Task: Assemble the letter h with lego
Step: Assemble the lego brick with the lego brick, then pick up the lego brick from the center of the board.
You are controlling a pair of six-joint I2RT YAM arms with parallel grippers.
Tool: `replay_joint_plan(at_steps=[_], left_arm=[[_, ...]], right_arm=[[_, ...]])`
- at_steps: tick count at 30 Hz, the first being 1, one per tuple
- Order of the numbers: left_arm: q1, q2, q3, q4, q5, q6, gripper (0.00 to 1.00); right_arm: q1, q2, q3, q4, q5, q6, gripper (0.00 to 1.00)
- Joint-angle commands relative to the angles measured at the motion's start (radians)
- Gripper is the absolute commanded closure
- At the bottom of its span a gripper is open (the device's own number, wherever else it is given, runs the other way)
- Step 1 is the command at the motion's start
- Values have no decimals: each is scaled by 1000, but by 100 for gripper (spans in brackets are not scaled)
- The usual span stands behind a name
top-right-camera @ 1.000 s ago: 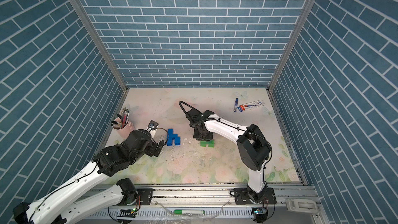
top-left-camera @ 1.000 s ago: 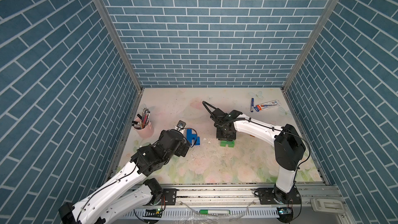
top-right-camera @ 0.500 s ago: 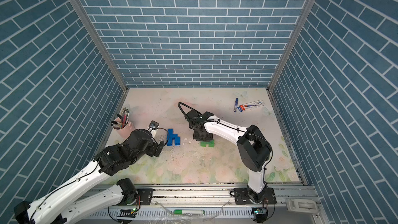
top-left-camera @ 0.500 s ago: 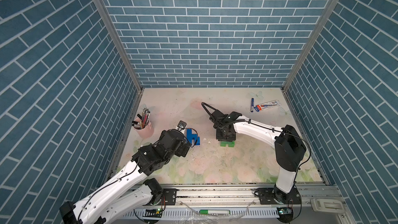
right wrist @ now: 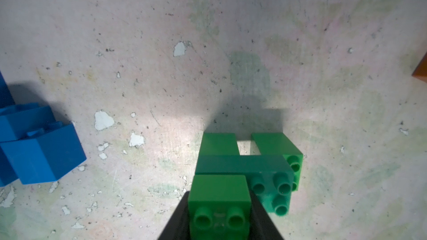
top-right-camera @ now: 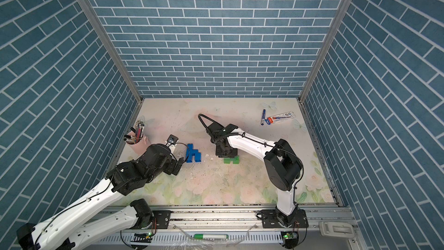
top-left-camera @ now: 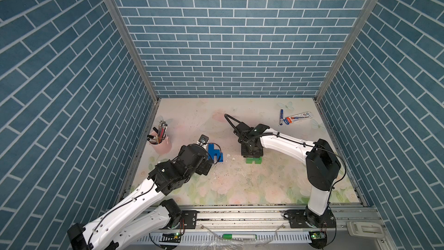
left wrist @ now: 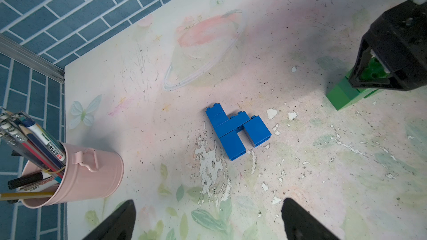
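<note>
Blue lego point(top-left-camera: 215, 153) point(top-right-camera: 193, 155) point(left wrist: 235, 130) lies flat on the table joined in an h shape. My left gripper point(left wrist: 208, 213) hovers open just short of it, nothing between its fingers. To the right stands a green lego assembly point(top-left-camera: 253, 160) point(top-right-camera: 231, 160) point(left wrist: 342, 93): two feet under a long darker brick point(right wrist: 242, 165). My right gripper point(top-left-camera: 251, 151) point(right wrist: 219, 208) points straight down on it, its fingers point(right wrist: 178, 218) against the sides of the top green brick point(right wrist: 219, 195), which sits on the long brick's end. An orange brick's corner point(right wrist: 421, 70) shows at the right wrist view's edge.
A pink cup of pens point(top-left-camera: 160, 140) point(left wrist: 92, 176) stands by the left wall. A blue marker point(top-left-camera: 281, 116) and a flat packet point(top-left-camera: 299, 117) lie at the back right. Brick-patterned walls close three sides; a metal rail point(top-left-camera: 240, 210) runs along the front.
My right gripper has stayed in place over the green lego. The left arm and the blue h have not moved.
</note>
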Motion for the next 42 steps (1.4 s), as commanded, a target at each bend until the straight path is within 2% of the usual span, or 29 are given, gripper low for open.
replay_joint_plan(at_steps=[1, 9, 11, 15, 19, 24, 30, 34, 37, 42], left_arm=[[5, 4, 12, -19, -1, -9, 1], [6, 7, 12, -21, -5, -8, 1], [6, 9, 12, -21, -2, -8, 1], [6, 6, 10, -22, -5, -9, 1], [6, 6, 13, -19, -5, -8, 1], [5, 7, 13, -18, -2, -7, 1], [6, 12, 10, -15, -2, -6, 1], [6, 12, 9, -14, -2, -5, 1], [6, 10, 9, -12, -1, -5, 1], [6, 10, 9, -11, -5, -5, 1]], right_arm=[[-10, 15, 16, -74, -3, -22, 56], [-18, -25, 60, -107, 20, -64, 32], [-23, -36, 68, -116, 21, -76, 29], [-60, -165, 34, -141, 89, -73, 31], [-212, -313, -106, -102, 16, -85, 31], [-356, -367, -231, -70, 6, -137, 35], [-498, -306, -310, 36, -46, -190, 46], [-565, -228, -311, 114, -67, -213, 47], [-589, -164, -301, 174, -102, -225, 47], [-594, -76, -257, 198, -42, -240, 47]])
